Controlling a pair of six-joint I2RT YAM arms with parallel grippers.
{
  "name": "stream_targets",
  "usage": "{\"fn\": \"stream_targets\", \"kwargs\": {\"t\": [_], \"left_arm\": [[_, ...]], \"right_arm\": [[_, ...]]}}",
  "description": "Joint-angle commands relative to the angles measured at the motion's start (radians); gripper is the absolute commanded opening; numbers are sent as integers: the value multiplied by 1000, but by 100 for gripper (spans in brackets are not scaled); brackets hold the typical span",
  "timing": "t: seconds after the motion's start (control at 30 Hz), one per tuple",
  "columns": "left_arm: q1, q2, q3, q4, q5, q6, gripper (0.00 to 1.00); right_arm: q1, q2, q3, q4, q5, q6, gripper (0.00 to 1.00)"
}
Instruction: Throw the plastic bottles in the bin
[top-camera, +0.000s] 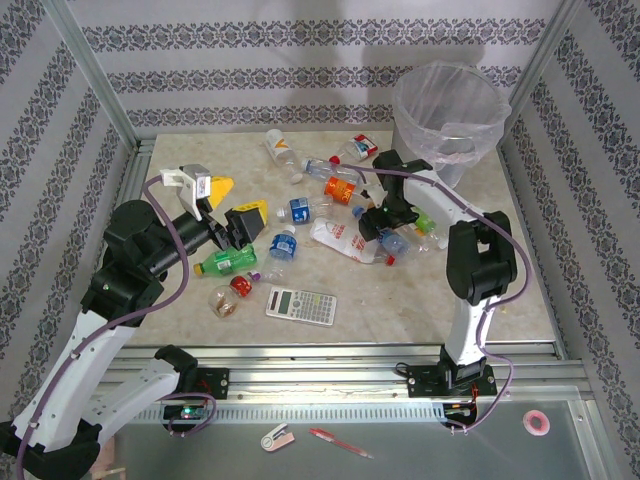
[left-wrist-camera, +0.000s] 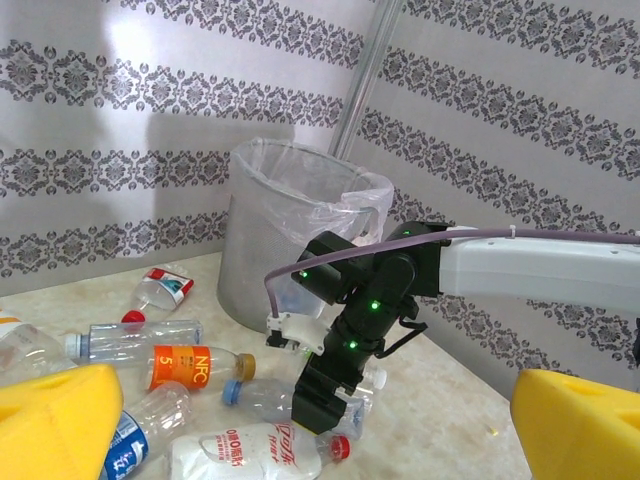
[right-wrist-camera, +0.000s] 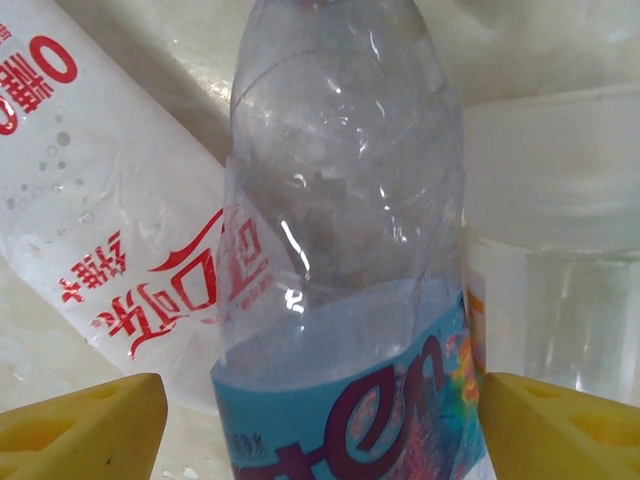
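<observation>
At centre of the right wrist view, right gripper (right-wrist-camera: 320, 400) astride the blue-labelled bottle (right-wrist-camera: 340, 300) lying amid other bottles, yellow fingers (right-wrist-camera: 80, 425) wide and not yet pinching (nothing held); likely light, thin-walled, slick, so best pinched across the labelled waist; bin (top-camera: 440, 155) upper right overhead.

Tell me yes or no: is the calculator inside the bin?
No, the calculator lies flat on the table near its front edge, well apart from the bin at the far right corner.
</observation>
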Motion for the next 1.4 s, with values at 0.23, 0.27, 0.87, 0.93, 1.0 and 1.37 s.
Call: {"fn": "stream_targets", "kwargs": {"t": [0.23,0.27,0.87,0.93,1.0,1.37], "left_arm": [[-14,-10,23,-24,-8,15,100],[-14,-10,25,-24,-8,15,100],[-14,-7,18,-22,-7,23,100],[-14,-7,18,-22,-7,22,100],[-14,-9,16,-22,-8,24,100],[-14,-5,9,-8,-9,25,100]], "right_arm": [[19,85,52,-41,26,-21,69],[19,89,50,-40,26,-21,68],[26,34,45,-37,11,-12,37],[26,21,50,-43,6,-7,35],[26,3,55,-47,-3,-1,34],[31,-132,84,-47,-80,34,33]]}}
